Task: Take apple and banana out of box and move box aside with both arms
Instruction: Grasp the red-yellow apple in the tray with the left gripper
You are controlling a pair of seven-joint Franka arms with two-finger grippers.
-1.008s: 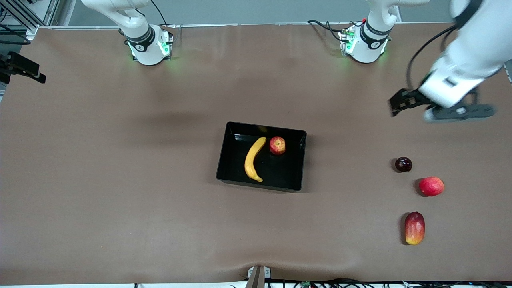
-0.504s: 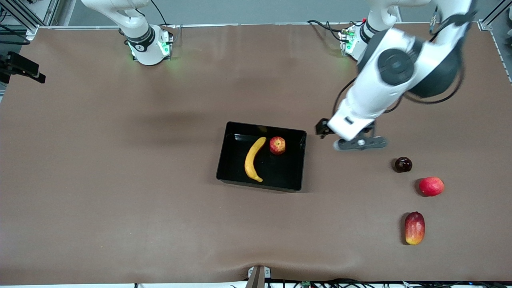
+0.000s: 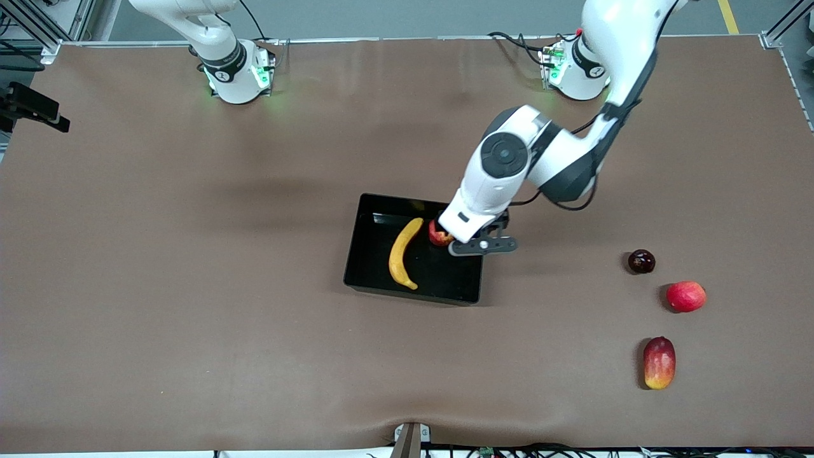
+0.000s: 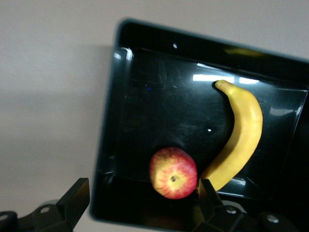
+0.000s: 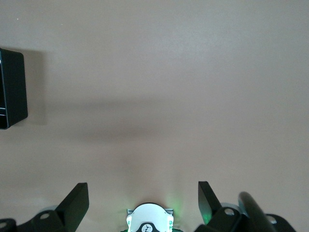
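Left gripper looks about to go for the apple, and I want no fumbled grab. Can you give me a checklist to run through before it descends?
1. Left gripper open: ok, fingers spread wide.
2. Apple between the fingers: ok in the left wrist view.
3. Apple in the box: ok, it lies near the wall toward the robots.
4. Banana apart from the apple: cannot tell; in the wrist view they look close or touching, and one finger overlaps the banana.
5. Right gripper out of the way: ok, open, over bare table.
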